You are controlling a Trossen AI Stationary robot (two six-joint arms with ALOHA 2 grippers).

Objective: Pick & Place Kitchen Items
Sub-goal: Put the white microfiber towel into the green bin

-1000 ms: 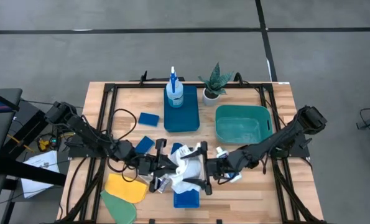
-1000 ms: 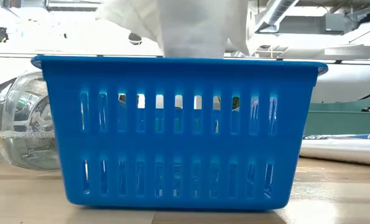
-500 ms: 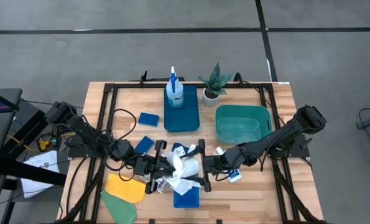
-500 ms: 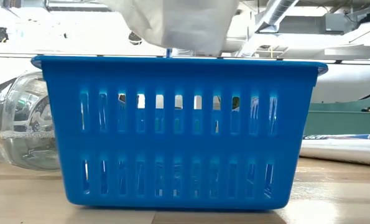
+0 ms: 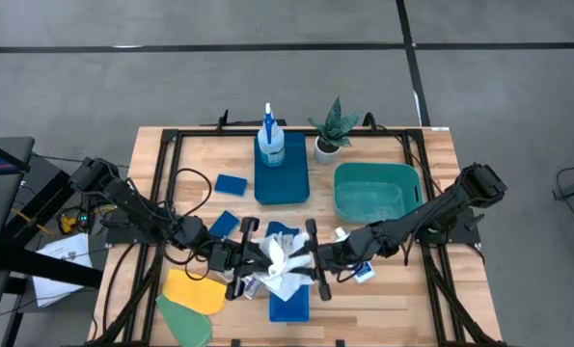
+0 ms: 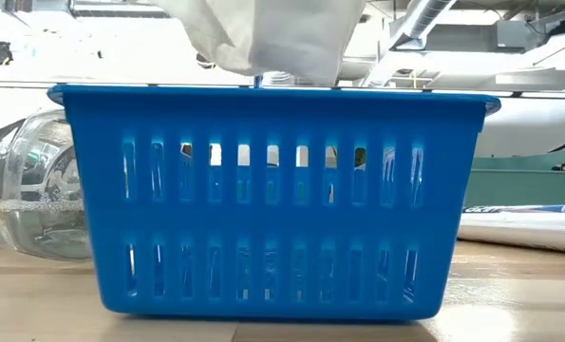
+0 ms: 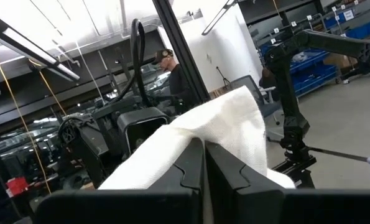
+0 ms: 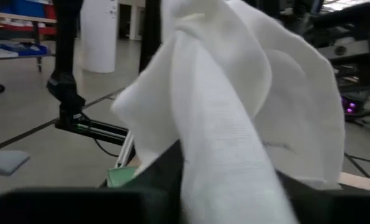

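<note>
A white cloth [image 5: 283,258] hangs in the air between my two grippers, above the blue basket [image 5: 288,306] near the table's front edge. In the low view the white cloth [image 6: 273,38] ends just above the blue basket's rim [image 6: 273,95]. My left gripper [image 5: 259,258] comes from the left and is shut on the cloth. My right gripper [image 5: 308,258] comes from the right and is closing on the cloth's other side. A clear plastic bottle [image 6: 35,190] lies on its side beside the basket. My left gripper pinches a fold of the white cloth [image 7: 217,138] between its two shut fingers [image 7: 188,171], which point roughly level from the table's left. The cloth stands up beyond the fingertips, clear of the table. My right gripper is closing on the cloth's bunched right side [image 8: 216,124]. It comes level from the table's right. The cloth drapes over its fingers and hides the place of contact.
At the back a spray bottle [image 5: 269,143] stands on a blue tray [image 5: 285,181], beside a potted plant [image 5: 330,130] and a teal tub [image 5: 376,190]. Blue sponges [image 5: 231,183] lie at the left. Yellow [image 5: 195,289] and green [image 5: 185,323] cloths lie front left.
The white cloth's hanging end has risen from behind the basket's rim to just above it. Between the two grippers the cloth has bunched up narrower. Both arms have stayed about where they were.
</note>
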